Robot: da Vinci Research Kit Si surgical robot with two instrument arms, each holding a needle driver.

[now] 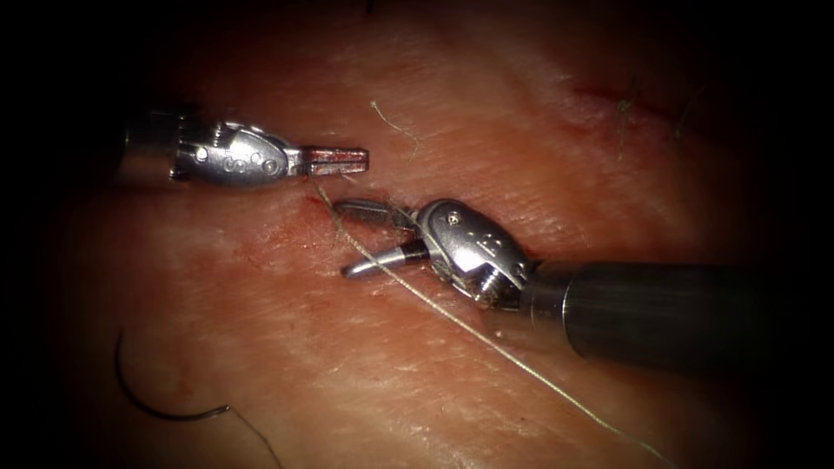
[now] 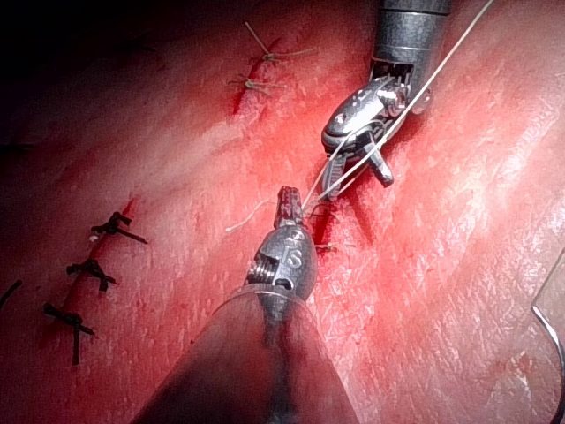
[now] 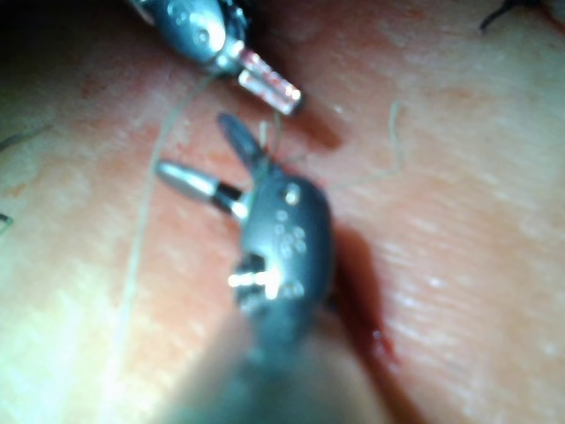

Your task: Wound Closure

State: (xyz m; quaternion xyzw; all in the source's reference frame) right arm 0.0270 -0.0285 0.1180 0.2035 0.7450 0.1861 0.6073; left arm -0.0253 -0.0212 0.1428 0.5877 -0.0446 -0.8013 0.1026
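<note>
Steel jaws of the left tool [image 1: 334, 160] lie closed in the endoscope view, with the thread [image 1: 452, 320] starting near their base, so they seem to pinch it. From there the thread runs down and right, between the wide-open, empty jaws of the right tool [image 1: 352, 239]. Both tips sit over the cut [image 1: 317, 213] in the tissue [image 1: 486, 113]. The needle [image 1: 156, 406] lies free on the tissue, well to the left, held by neither tool.

Left wrist view: the left tool [image 2: 288, 203] is closed on the thread [image 2: 415, 88], which stretches taut past the spread jaws of the right tool [image 2: 357, 181]. The needle [image 2: 554, 340] rests apart. Dark stitches [image 2: 93, 269] and pale ones [image 2: 260, 71] sit on other cuts.

Right wrist view: the right tool [image 3: 199, 155] gapes with nothing in it, just beside the closed left tool [image 3: 269, 87].
</note>
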